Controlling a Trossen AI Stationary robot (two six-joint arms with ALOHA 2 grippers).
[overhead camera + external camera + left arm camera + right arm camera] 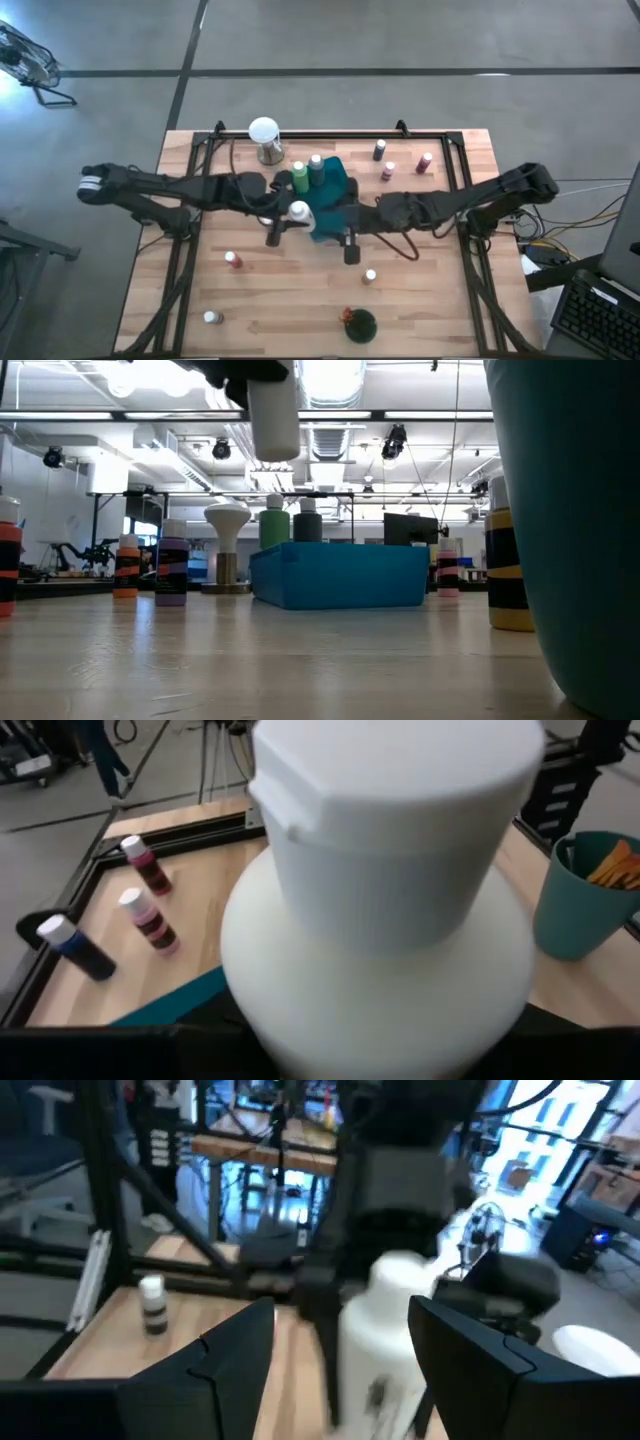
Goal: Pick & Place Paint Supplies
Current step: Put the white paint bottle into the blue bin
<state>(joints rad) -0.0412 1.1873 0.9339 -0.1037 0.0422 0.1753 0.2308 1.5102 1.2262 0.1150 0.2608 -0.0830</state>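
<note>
Clearly the left gripper [290,215] is clenched on a white bottle [298,211], holding it in the air just beside the teal tray [335,180] — presumably to set it inside with the green and dark grey bottles [308,170] already there. The right gripper [345,232] hangs open by the tray. Seven small bottles stand scattered on the table [440,290] — and one cup [360,324] of brushes.

White bottle [385,910]: fills the left wrist view, base cut by the picture's edge; blurred in the right wrist view.
Left pincer [297,213]: fingers hidden by the bottle; cropped by the low view's top edge.
Teal cup [580,510]: cropped at the low view's right edge.
Teal tray [335,195]: partly covered by both arms.
</note>
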